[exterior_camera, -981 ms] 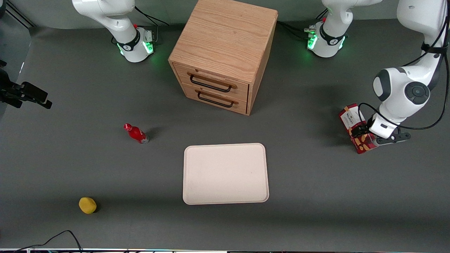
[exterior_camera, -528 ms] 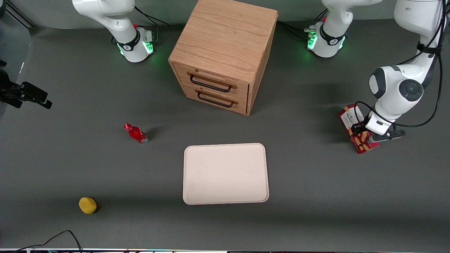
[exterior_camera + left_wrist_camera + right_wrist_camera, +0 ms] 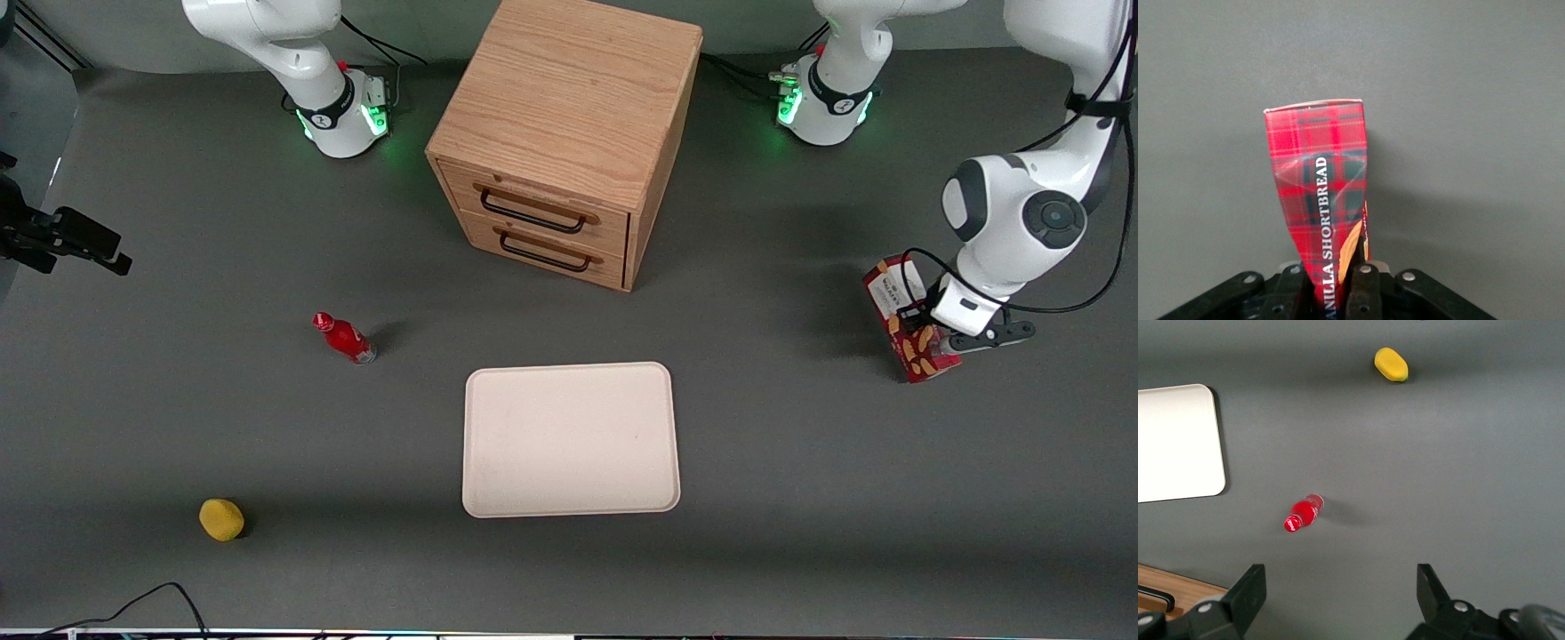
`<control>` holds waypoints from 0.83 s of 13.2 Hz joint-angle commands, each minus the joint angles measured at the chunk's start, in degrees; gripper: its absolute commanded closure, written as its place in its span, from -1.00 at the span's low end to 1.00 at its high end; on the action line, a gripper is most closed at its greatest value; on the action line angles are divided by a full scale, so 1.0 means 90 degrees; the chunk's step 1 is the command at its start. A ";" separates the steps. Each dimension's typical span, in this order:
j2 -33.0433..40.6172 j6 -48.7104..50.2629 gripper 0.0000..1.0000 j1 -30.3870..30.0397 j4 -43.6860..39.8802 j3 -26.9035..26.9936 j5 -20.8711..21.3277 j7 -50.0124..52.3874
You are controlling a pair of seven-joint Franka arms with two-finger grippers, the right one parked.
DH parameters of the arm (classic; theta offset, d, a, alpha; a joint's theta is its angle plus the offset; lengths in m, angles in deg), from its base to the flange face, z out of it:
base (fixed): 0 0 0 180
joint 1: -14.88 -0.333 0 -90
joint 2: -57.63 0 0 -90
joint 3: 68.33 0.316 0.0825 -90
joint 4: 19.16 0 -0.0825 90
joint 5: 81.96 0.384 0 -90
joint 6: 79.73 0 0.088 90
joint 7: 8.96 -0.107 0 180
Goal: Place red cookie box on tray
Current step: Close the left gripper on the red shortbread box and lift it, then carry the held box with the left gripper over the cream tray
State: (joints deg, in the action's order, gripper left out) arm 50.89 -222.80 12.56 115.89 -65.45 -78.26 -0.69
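A slim cardboard carton, the red cookie box (image 3: 909, 324), its tartan printed with tan biscuits and the words "VANILLA SHORTBREAD", sits pinched between the closed fingers (image 3: 1365, 287) of the gripper (image 3: 916, 327) near the working arm's end of the matte grey table (image 3: 178, 418). The box's plaid wall is visibly creased under the squeeze. The white left arm folds down from above, wrist angled toward the carton. The smooth cream tray (image 3: 569, 438), rounded at its corners, lies well apart toward the table's middle, in front of an oak-grain drawer cabinet (image 3: 569, 133).
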 commanded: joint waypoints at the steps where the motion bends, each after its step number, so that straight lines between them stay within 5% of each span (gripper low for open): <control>1: 0.0465 0.1983 0.58 0.0083 -0.1151 -0.0484 -0.0021 0.0593; 4: 0.0280 0.3764 0.57 0.0102 -0.2783 -0.1314 0.0038 0.1510; 7: -0.0216 0.4401 0.57 0.0170 -0.4073 -0.2096 0.0087 0.2506; 11: -0.1845 0.4599 0.57 0.0540 -0.6065 -0.2692 0.0388 0.4058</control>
State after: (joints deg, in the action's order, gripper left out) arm 44.63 -184.33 15.08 73.26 -88.34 -77.39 29.01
